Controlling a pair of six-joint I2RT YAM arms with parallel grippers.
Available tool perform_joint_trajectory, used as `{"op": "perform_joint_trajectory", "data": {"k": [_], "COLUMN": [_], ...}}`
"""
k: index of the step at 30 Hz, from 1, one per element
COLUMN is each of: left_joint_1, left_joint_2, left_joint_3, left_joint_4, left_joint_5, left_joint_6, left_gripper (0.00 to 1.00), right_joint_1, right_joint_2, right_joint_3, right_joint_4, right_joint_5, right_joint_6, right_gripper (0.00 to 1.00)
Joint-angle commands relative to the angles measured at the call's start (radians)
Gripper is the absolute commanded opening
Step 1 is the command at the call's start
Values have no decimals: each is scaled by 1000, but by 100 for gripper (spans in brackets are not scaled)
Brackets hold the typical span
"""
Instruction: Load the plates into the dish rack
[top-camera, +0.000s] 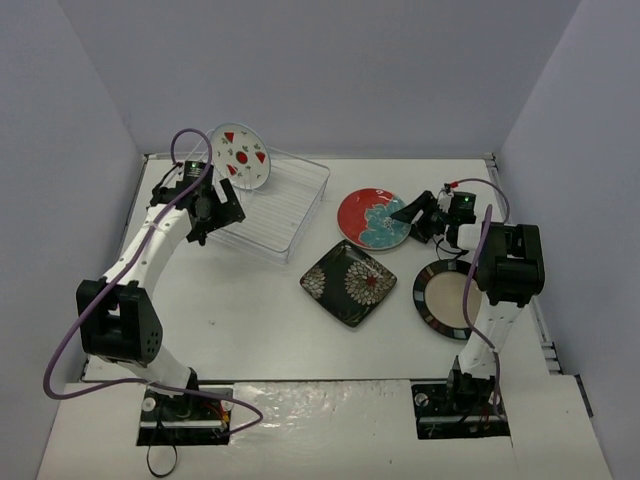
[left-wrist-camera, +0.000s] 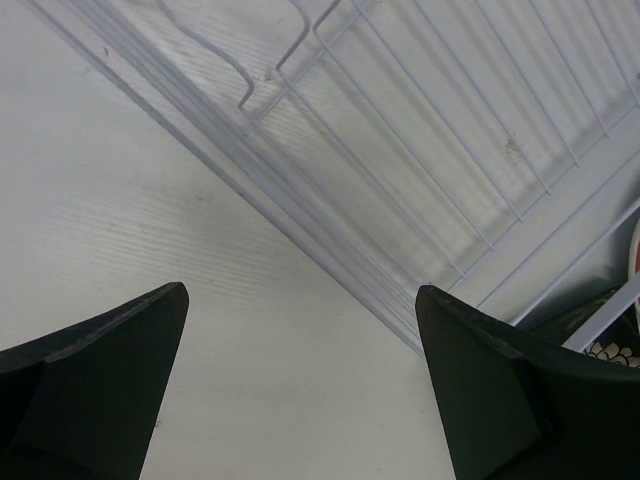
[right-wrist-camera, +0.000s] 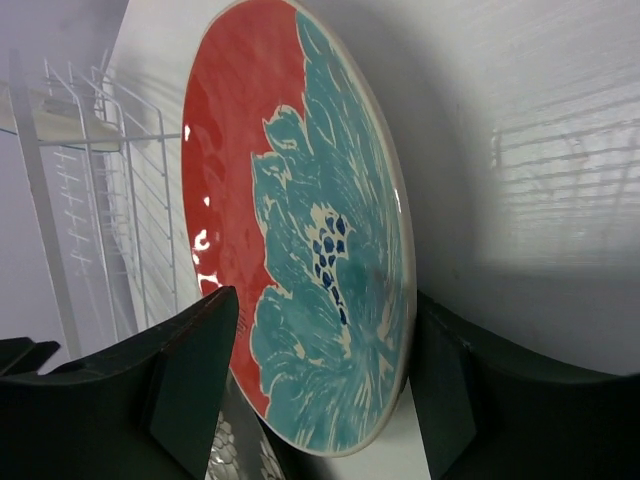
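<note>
Right gripper (right-wrist-camera: 322, 298) astride red plate (right-wrist-camera: 290, 200) rim, can't tell if clamped; left gripper (left-wrist-camera: 302, 291) wide apart nr dish rack (left-wrist-camera: 450, 150).

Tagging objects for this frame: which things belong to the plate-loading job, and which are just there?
Job: dish rack; white plate standing in it; red plate; black square plate; dark-rimmed plate.
Just there: table; purple cable; walls.
</note>
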Motion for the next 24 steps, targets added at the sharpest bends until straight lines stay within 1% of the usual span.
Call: {"op": "perform_joint_trajectory", "data": {"k": [1,2,3,5,6,7,8,10,11,15,18,20,22,24], "left_joint_1": [19,19,21,23,24,25,25,25,25,25,24,25,24,25], "left_joint_2": [-42,-42,-42,-43,-42,-41,-39,-44,-47,-65,-70,-71,-76,-78], "left_joint_3": [6,6,6,7,9,10,13,16,17,10,9,4,-4,-13], "left_joint_4": [18,17,20,22,23,22,21,22,25,66,81,81,87,93], "left_joint_5": [1,1,1,1,1,1,3,25,30,66,86,85,83,78], "left_joint_6": [-34,-33,-32,-28,-25,-24,-21,-14,-10,20,21,17,11,6], "left_gripper": [97,97,97,97,97,97,97,97,97,97,97,97,97,97], "right_joint_1": [21,21,20,17,15,12,6,-7,-12,-25,-25,-25,-25,-22], "right_joint_2": [41,42,46,52,54,53,51,41,34,-25,-106,-195,-262,-338], "right_joint_3": [8,7,-1,-13,-21,-26,-42,-72,-83,-98,-109,-107,-106,-115], "right_joint_4": [0,9,18,34,44,61,86,111,117,147,210,224,232,275], "right_joint_5": [29,31,45,71,79,84,88,92,95,92,101,129,180,242], "right_joint_6": [40,42,52,64,73,83,99,112,114,50,-5,-48,-109,-136], "right_gripper": [56,55,49,35,30,23,14,3,0,0,0,0,0,0]}}
